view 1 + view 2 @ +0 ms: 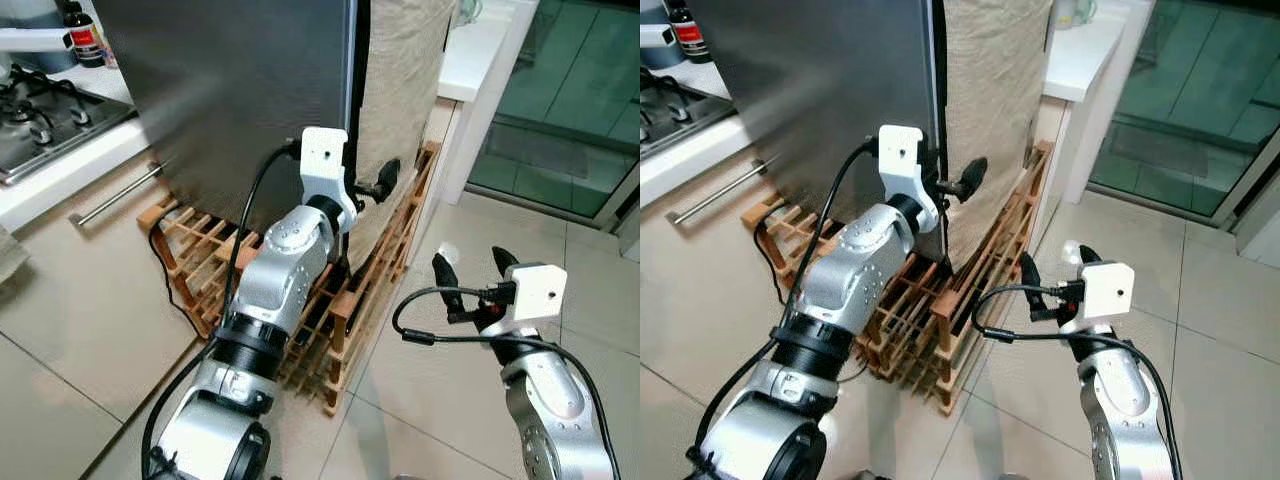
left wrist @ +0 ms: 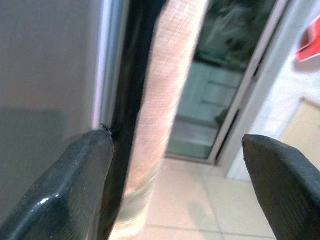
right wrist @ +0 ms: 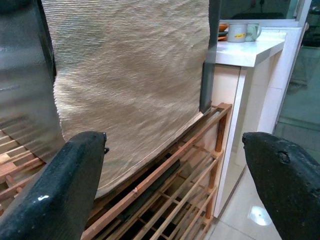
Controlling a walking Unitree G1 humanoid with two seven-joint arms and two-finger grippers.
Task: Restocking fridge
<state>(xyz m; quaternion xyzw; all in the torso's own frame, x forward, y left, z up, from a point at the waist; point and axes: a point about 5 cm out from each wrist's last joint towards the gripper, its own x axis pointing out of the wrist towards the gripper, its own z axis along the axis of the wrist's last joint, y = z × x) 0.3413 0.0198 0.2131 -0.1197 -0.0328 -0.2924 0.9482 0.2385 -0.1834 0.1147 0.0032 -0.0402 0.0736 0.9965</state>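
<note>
While my left arm reaches up and forward from the shoulder, bent at the elbow, its left tool (image 1: pixel 372 186) sits at the front corner of the fridge (image 1: pixel 240 90), where the dark steel door meets the side. Its fingers are spread apart and grasp nothing; in the left wrist view one black fingertip (image 2: pixel 75 185) lies right against the door's edge, beside the dark gap, and the other stands well out over the tiled floor (image 1: pixel 80 330). A beige woven cloth (image 3: pixel 130 80) hangs down the fridge's side, just past that gap.

My right arm is lower and nearer to me, forearm raised and wrist turned so the right tool (image 1: pixel 474 268) points toward the cloth-covered side. Its fingers are also released, wide apart, holding nothing, and hang in the air above the floor.

Under and around the fridge's base lies a wooden slatted rack (image 1: pixel 350 310), holding it up. To my left is a stove (image 1: pixel 40 120) set in a white desk (image 1: pixel 60 175); to my right, a second white desk (image 3: pixel 250 50) carries a mug (image 3: pixel 245 32).
</note>
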